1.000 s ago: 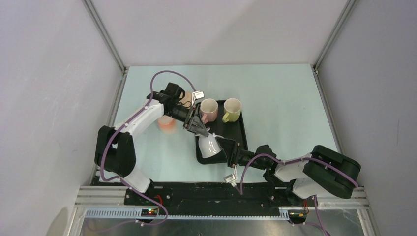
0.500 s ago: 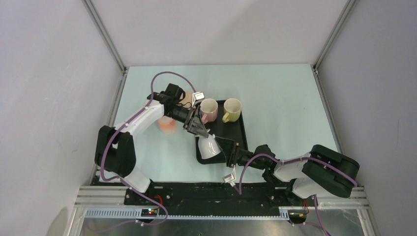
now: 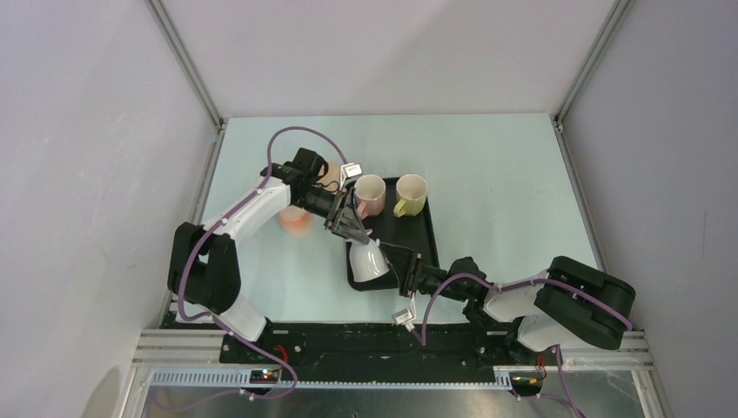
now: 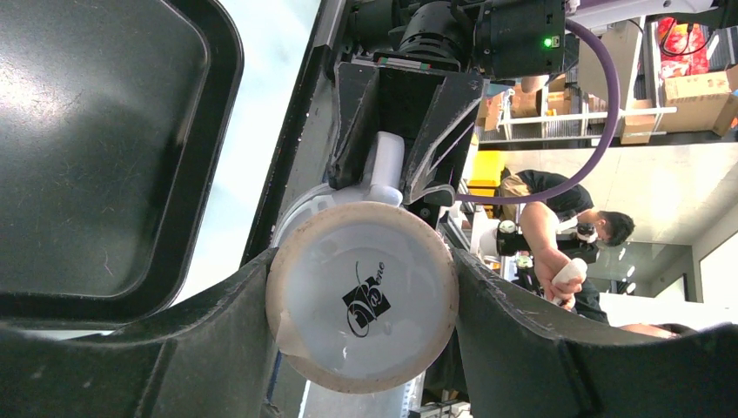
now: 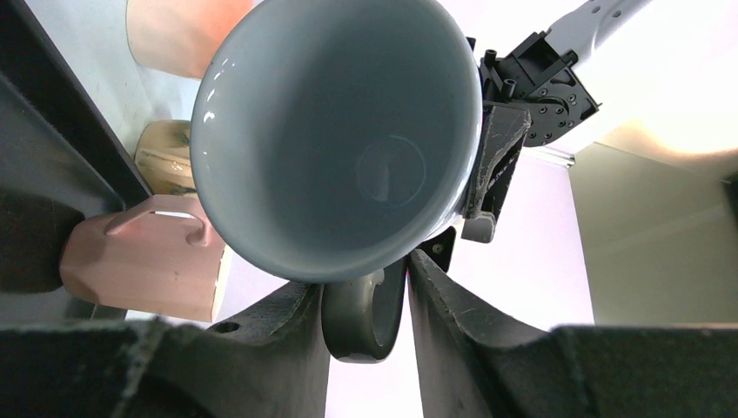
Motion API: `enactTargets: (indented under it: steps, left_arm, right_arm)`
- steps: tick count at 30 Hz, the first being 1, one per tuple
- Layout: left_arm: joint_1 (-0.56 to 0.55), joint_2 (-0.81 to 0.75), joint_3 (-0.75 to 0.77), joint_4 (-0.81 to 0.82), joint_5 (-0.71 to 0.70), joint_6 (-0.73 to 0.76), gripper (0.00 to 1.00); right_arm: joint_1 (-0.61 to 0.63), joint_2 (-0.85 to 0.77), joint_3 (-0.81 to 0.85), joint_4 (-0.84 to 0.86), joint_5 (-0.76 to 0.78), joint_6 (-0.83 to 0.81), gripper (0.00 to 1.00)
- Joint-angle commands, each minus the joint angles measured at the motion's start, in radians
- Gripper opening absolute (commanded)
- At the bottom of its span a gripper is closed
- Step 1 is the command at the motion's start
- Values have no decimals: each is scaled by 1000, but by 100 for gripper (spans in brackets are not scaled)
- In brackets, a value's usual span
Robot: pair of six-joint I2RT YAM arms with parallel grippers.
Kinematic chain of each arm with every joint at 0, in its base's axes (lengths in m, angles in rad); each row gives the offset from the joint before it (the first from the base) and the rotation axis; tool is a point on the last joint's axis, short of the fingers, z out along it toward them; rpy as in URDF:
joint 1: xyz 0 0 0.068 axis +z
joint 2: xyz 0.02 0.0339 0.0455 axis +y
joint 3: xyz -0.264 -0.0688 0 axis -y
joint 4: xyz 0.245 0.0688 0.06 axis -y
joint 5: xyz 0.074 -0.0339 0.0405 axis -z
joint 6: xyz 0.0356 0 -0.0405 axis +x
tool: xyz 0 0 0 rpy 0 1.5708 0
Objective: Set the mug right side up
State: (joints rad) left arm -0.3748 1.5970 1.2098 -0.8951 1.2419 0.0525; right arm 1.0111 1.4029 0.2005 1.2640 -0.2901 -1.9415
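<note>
Though unseen overhead, logo (image 4: 367, 300) on mug (image 4: 324, 261)

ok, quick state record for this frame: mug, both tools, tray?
target: white mug, tipped on its side, mouth toward the right arm
left tool: shut on the mug's base end
right tool: closing on the handle
position: over the near left corner of the black tray; contact cannot be told
also on tray: pink mug, yellow mug, both mouth up
off tray: orange cup, to its left
task: not yet upright
</note>
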Motion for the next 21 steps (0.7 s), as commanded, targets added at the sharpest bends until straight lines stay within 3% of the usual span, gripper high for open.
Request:
enactTargets:
  steps: [1,8,16,17,18,21]
  left_arm:
    - [-9,-17,14,5,122,3,0]
    - [-9,-19,16,6,126,6,0]
    - [-7,-2,25,6,131,6,1]
    - [-7,0,27,6,129,6,4]
    - [-6,2,29,6,128,5,16]
    - [-3,4,28,4,130,7,31]
  right_arm:
    - [11,12,26,248,19,15,38]
    - [19,10,33,249,41,37,30]
    - [30,16,48,249,82,69,0]
    - [31,15,51,249,87,81,0]
    - [32,14,54,249,97,90,0]
    - [33,8,60,249,113,112,0]
